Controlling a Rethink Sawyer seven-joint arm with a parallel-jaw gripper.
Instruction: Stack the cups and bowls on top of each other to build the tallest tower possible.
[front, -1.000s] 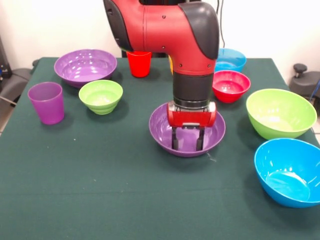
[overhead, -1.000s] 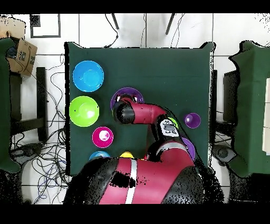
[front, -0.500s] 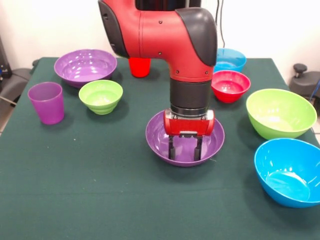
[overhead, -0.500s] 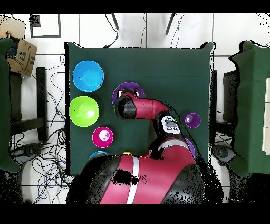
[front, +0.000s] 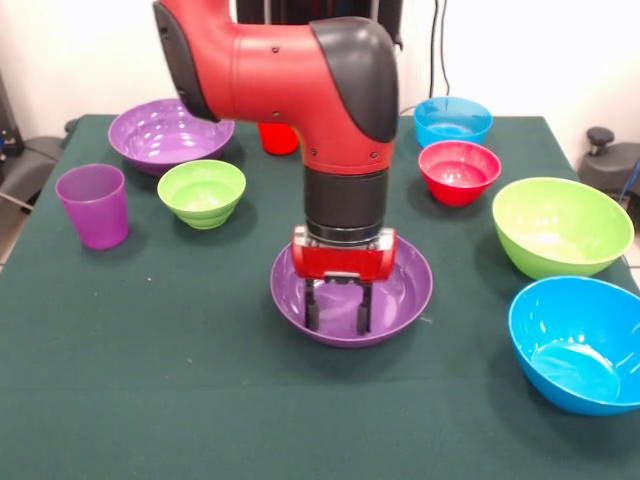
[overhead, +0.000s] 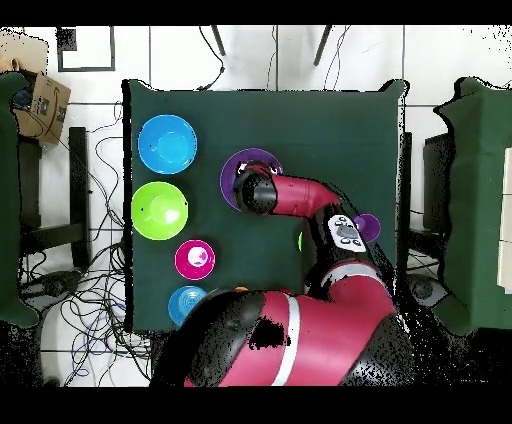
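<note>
The tool (front: 338, 318) is lowered into the purple bowl (front: 400, 300) at the middle of the green desk (front: 150, 380), its fingers (front: 313, 312) parted and nothing gripped between them, while the lime green bowl (front: 560, 225) and blue bowl (front: 580, 345) are set apart beside it.

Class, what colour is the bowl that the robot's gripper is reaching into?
Purple. The bowl under the gripper shows best in the front view.

Bowls (front: 556, 226): glossy, smooth plastic. Purple cup (front: 93, 205): translucent plastic. Counter (front: 150, 380): matt green cloth; arm (front: 290, 70): glossy red shell.
</note>
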